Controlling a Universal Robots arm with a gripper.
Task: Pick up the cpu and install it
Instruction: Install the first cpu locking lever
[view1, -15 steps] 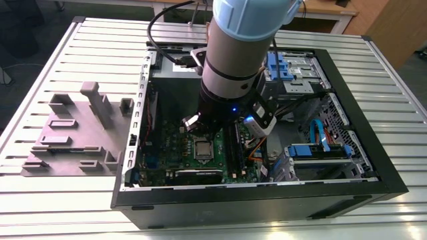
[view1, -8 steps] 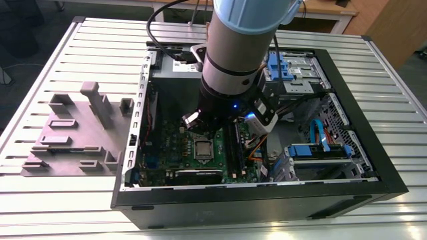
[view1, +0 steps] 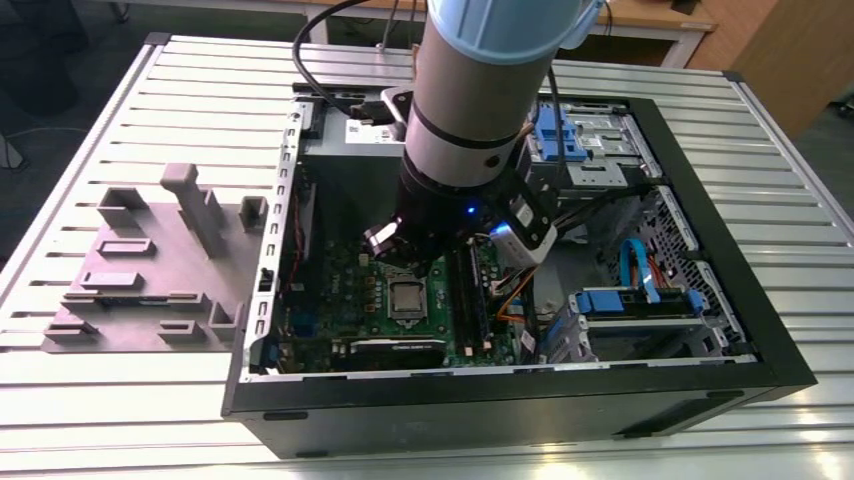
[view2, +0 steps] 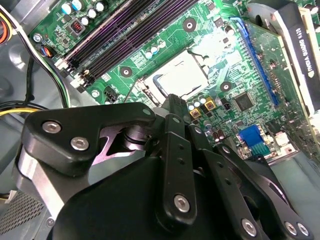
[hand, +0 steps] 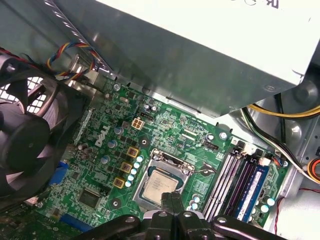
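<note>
On the exterior view's left of your bench (view1: 160, 380) sits a grey fixture block (view1: 154, 265) with upright posts and shallow recesses; you cannot tell whether anything lies in them.

Next, toward the middle, your open computer case (view1: 534, 400) lies on its side. Contents, from the exterior view's left to its right:
- green motherboard (view1: 320, 325), flat on the case floor;
- the cpu (view1: 404, 296), seated in its socket on that board, silver top up, framed by the metal socket frame (hand: 172, 162); you see it in both wrist views as well (view2: 182, 75) (hand: 159, 186);
- long black memory slots (view1: 465, 290), just beside the socket;
- grey power supply box (view1: 350, 135) at the far end of the case;
- blue drive brackets (view1: 567, 135) and a blue cable (view1: 641, 265) on the exterior view's right, well apart from the socket.

In the first wrist view you also have a black fan (hand: 27, 135) near the board and bundled coloured wires (hand: 282, 117) beside the memory slots.

Your arm (view1: 487, 90) reaches down into the case, and it hides part of the power supply box in the exterior view. The gripper (hand: 171, 199) hangs directly over the socket, close above the cpu. Its jaws are drawn together, tips meeting, with nothing between them.
</note>
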